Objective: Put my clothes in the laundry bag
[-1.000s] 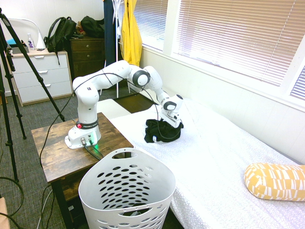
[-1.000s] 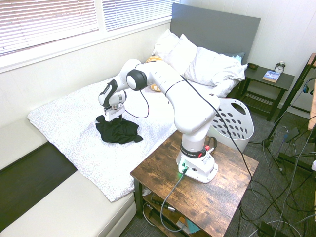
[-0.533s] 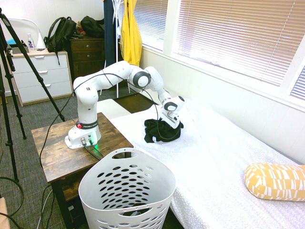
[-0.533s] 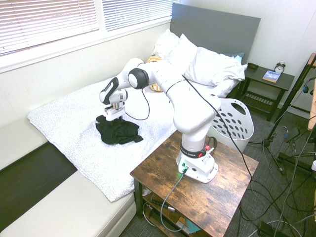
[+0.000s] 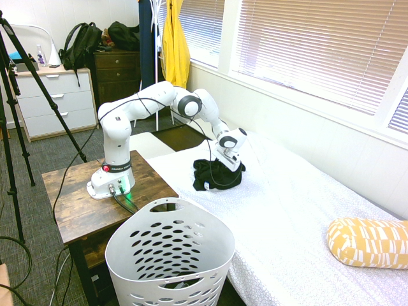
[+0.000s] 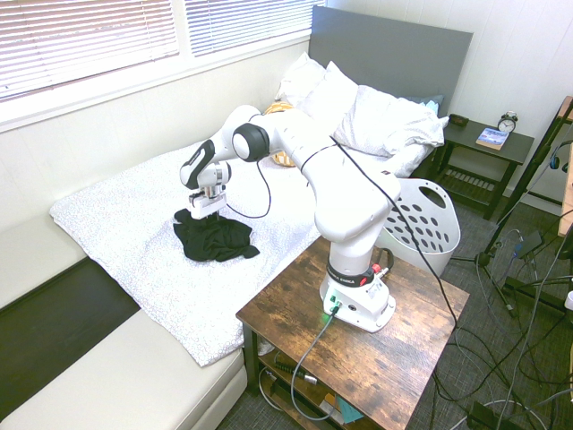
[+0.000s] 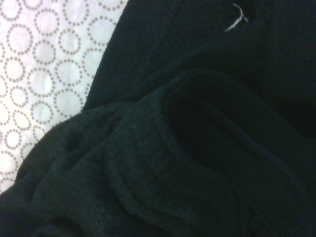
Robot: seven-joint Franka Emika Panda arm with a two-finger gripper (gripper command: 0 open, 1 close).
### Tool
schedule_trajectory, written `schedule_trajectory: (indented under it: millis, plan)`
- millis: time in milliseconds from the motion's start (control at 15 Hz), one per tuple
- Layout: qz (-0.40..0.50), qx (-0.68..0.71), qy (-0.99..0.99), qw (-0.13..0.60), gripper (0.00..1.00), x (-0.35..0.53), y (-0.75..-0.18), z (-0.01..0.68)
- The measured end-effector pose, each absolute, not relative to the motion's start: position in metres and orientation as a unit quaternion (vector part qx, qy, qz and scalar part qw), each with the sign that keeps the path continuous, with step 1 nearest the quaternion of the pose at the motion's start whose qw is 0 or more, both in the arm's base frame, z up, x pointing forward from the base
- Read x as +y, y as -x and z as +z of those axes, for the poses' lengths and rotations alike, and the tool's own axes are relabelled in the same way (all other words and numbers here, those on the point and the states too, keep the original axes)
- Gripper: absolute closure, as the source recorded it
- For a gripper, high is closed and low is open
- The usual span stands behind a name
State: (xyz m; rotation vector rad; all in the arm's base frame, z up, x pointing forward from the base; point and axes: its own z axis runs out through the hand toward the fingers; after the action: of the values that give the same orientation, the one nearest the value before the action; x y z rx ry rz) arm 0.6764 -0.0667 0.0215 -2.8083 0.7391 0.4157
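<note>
A crumpled black soft-fabric garment [image 5: 217, 174] was seen lying in a heap on the white bed cover printed with small dotted rings [image 5: 299, 210], near the edge of the bed closest to the arm's base. The white arm's two-finger gripper [image 5: 227, 163] was pointed steeply down onto the top of the heap, at its window side, and its fingers were sunk into the dark folds; whether they were spread or pinched on the fabric could not be told from either outside view. In the second exterior view the gripper [image 6: 205, 210] was seen pressed against the garment [image 6: 215, 239] in the same way. In the wrist view the frame was filled almost wholly by the garment's knitted folds [image 7: 187, 148], with a ribbed hem curled in the middle, a thin white thread on the cloth, and a strip of the bed cover [image 7: 44, 74] beside it. The large round white plastic laundry basket with oval holes [image 5: 169, 261] was stood on the floor beside the bed and the wooden side table [image 5: 76, 204], well apart from the garment, and no clothing was seen inside it.
</note>
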Motion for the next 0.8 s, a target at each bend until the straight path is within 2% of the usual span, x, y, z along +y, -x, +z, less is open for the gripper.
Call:
schedule_trajectory:
  millis: [800]
  plan:
    - [0.138, 0.252, 0.952, 0.104, 1.0, -0.0688, -0.6787, 0.0259]
